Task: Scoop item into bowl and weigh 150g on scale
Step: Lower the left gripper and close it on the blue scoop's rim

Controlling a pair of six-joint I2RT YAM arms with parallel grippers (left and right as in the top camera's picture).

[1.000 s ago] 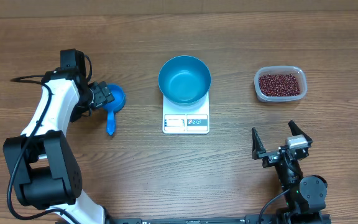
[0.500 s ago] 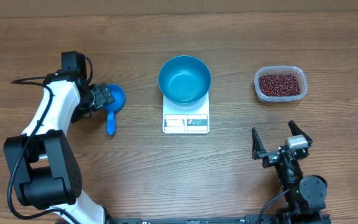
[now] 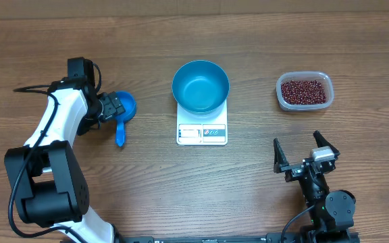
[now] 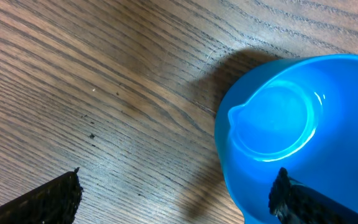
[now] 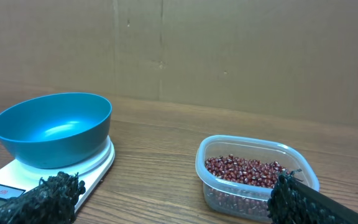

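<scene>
Small blue plastic scoop [image 3: 120,131]: handle visible overhead only; smooth round cup at right of left-wrist view; left fingers [image 4: 48,202] spread; right fingers [image 5: 51,196] spread. Glossy deep round blue bowl [image 3: 200,86] atop flat white rectangular scale [image 3: 202,133].

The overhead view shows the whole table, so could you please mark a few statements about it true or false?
1. The bright blue round bowl sits on the flat white rectangular scale. True.
2. The bowl is full. False: it is empty; the dark red-brown beans lie in the clear plastic tub.
3. The left claw stands open at the small blue handled scoop. True.
4. The right claw grips the tub. False: it is open, empty and apart from it.
</scene>
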